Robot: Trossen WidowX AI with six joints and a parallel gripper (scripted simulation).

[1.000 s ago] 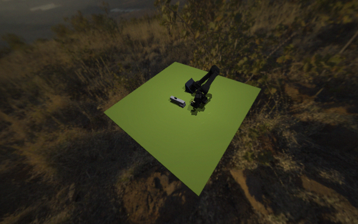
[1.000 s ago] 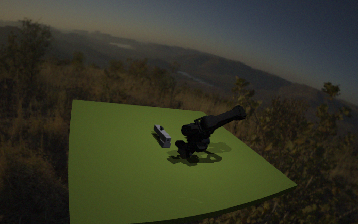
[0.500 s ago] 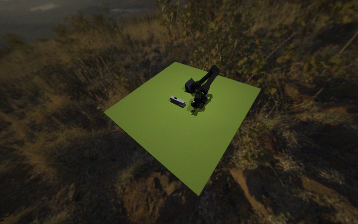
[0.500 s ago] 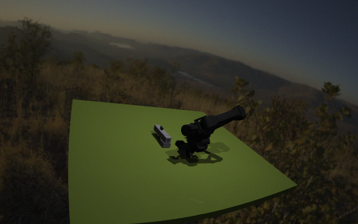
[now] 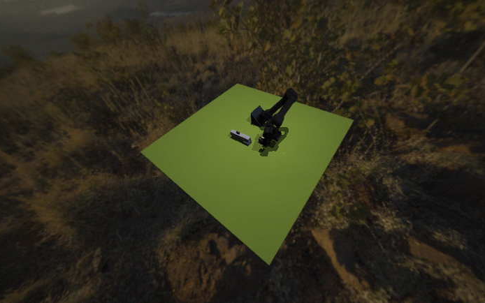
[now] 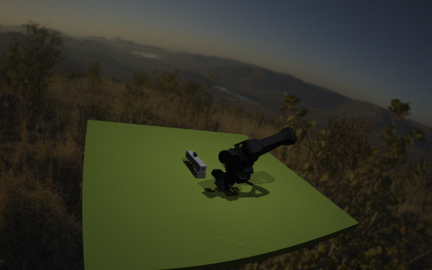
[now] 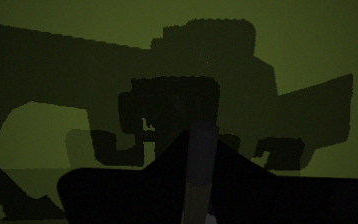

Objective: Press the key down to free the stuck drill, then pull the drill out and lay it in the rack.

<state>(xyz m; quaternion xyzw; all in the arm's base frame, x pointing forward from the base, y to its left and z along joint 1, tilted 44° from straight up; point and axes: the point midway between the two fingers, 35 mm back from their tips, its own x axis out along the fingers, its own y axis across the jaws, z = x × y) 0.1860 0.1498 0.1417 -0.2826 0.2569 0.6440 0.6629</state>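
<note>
Fingers are clamped on what is probably the drill [image 7: 201,155]. Keep the grip firm, align carefully, then lower gently.

The tabletop [image 5: 214,169] [image 6: 137,201] [image 7: 311,40] looks smooth and matt — the arm [image 5: 281,112] [image 6: 261,145], dark, matt plastic or metal, cannot tell which.

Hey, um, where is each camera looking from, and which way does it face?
Top: high above the green table, slanting down; the black arm shows.
Exterior: lower, off to one side, looking across the table toward hills; the arm shows.
Wrist: on the arm near the pincer, facing down at the green surface; the pincer's dark parts, a rod held there and shadows show.
Shared: top and exterior both show the pale block.
</note>
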